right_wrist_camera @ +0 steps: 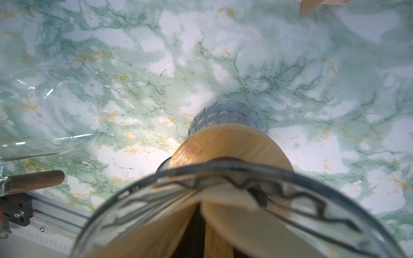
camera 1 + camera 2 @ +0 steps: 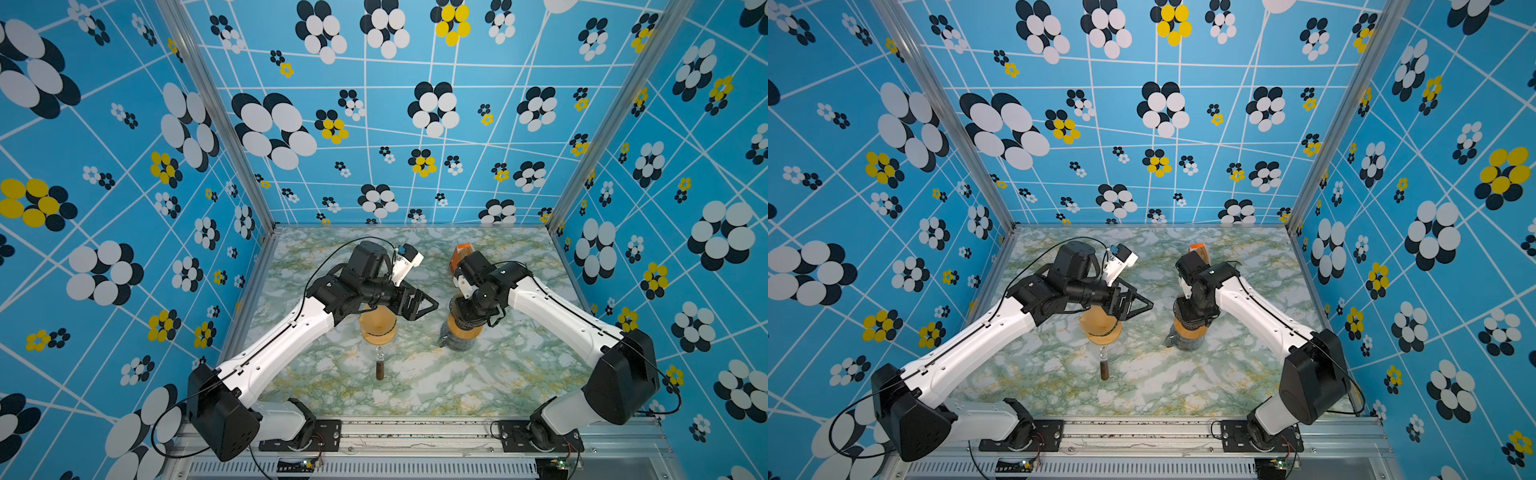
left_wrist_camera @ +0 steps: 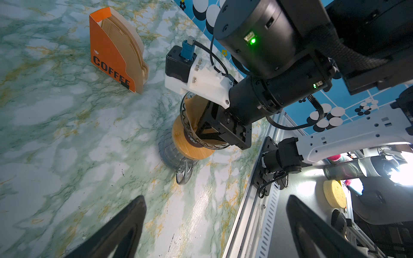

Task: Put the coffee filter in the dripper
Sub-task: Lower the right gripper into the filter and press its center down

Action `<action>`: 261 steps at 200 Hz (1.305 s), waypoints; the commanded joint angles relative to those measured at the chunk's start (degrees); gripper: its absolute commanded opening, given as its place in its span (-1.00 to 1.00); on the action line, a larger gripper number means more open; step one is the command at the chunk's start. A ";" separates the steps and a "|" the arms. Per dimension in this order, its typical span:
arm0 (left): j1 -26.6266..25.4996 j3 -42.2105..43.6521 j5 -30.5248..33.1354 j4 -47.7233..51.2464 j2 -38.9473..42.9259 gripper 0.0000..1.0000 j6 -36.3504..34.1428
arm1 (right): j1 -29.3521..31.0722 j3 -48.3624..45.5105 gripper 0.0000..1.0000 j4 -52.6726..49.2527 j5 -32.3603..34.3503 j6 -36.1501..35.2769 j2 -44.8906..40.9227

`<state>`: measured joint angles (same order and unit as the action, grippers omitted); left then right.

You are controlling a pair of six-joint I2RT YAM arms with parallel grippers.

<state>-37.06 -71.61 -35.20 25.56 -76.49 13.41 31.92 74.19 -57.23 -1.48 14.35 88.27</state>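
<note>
Hand R (image 3: 197, 133) tip-down in dripper (image 3: 188, 145) w/ filter (image 3: 194, 109)

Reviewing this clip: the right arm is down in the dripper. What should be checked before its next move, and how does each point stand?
1. The coffee filter lies inside the rim of the dripper: ok, seen in the left wrist view.
2. The dripper sits on the glass server: ok.
3. The right gripper has let go of the filter: cannot tell; its fingers are buried in the paper.
4. The left gripper is open, empty and apart from the dripper: ok.
5. The filter box stands upright on the table: ok.
</note>
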 commanded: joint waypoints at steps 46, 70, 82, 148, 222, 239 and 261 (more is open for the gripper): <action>0.76 0.58 -1.45 -0.51 1.43 0.98 -1.29 | 0.51 0.61 -0.63 -0.60 1.21 0.37 1.74; 0.76 0.51 -1.60 -0.44 1.30 0.98 -1.28 | 0.58 0.95 -0.63 -1.56 1.69 0.21 2.59; 0.76 0.56 -1.62 -0.44 1.25 0.98 -1.26 | 0.59 1.04 -0.63 -2.12 2.41 0.27 2.87; 0.78 0.54 -1.56 -0.60 1.16 0.98 -1.09 | 0.90 1.78 -0.62 -2.12 2.44 0.77 2.26; 0.87 0.46 -1.71 -0.51 1.17 0.98 -1.03 | 0.84 4.62 -0.85 -3.40 3.36 0.86 1.48; 0.85 0.47 -1.71 -0.57 1.17 0.98 -0.94 | 0.90 4.95 -0.93 -3.93 3.87 0.86 1.38; 0.85 0.50 -1.80 -0.51 1.17 0.98 -0.98 | 0.90 5.39 -1.00 -4.47 4.59 0.84 0.87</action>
<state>-36.73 -71.61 -35.64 25.56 -76.38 13.41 32.25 77.76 -59.42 1.39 15.00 90.80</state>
